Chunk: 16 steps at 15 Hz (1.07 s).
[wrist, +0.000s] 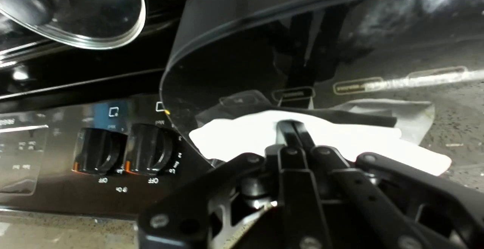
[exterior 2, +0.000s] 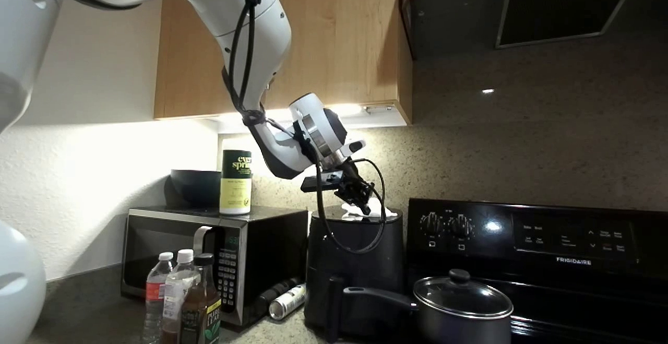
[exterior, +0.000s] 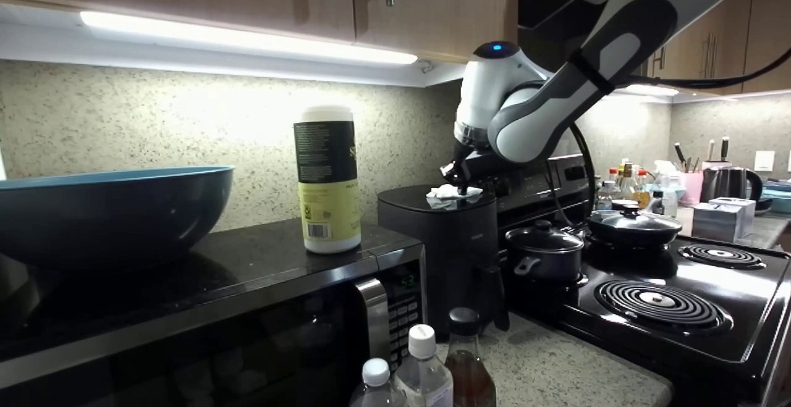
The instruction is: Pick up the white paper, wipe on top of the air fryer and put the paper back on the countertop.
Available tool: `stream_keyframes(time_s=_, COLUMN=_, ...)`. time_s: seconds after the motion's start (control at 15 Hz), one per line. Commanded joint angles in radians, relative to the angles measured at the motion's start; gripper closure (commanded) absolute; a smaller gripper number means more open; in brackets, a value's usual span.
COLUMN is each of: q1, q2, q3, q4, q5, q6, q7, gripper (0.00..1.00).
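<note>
The white paper (exterior: 440, 193) lies crumpled on the flat top of the tall black air fryer (exterior: 439, 246). Both also show in an exterior view, the paper (exterior 2: 376, 207) partly behind the gripper and the air fryer (exterior 2: 360, 265) below it. In the wrist view the paper (wrist: 234, 137) spreads to both sides of my gripper (wrist: 295, 126). The gripper's fingertips are together, pointing down, and shut on the paper, holding it at the fryer's top; the pinched part is hidden. The speckled countertop (exterior: 556, 357) shows in front of the air fryer.
A black microwave (exterior: 247, 339) stands beside the air fryer, with a wipes canister (exterior: 327, 178) and a large bowl (exterior: 117, 215) on it. Several bottles (exterior: 423, 370) stand in front. A lidded pot (exterior: 544, 252) on the stove is close by. Cabinets (exterior 2: 334, 36) hang above.
</note>
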Motion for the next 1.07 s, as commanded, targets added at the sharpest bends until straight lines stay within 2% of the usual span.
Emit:
stream_keyframes(time_s=0.0, q1=0.014, q2=0.088, q3=-0.001, q4=0.052, q5=-0.087, q6=0.099, q7=0.013, gripper=0.99)
stream_keyframes(time_s=0.27, q1=0.028, q2=0.146, q3=0.01, q4=0.105, q5=-0.136, q6=0.151, q7=-0.018, gripper=0.99)
stream_keyframes(time_s=0.73, q1=0.023, q2=0.171, q3=0.104, q4=0.129, q5=-0.08, q6=0.201, q7=-0.143, gripper=0.99)
stream_keyframes(time_s=1.0, q1=0.033, q2=0.184, q3=0.077, q4=0.165, q5=-0.148, q6=0.177, q7=-0.089, gripper=0.99)
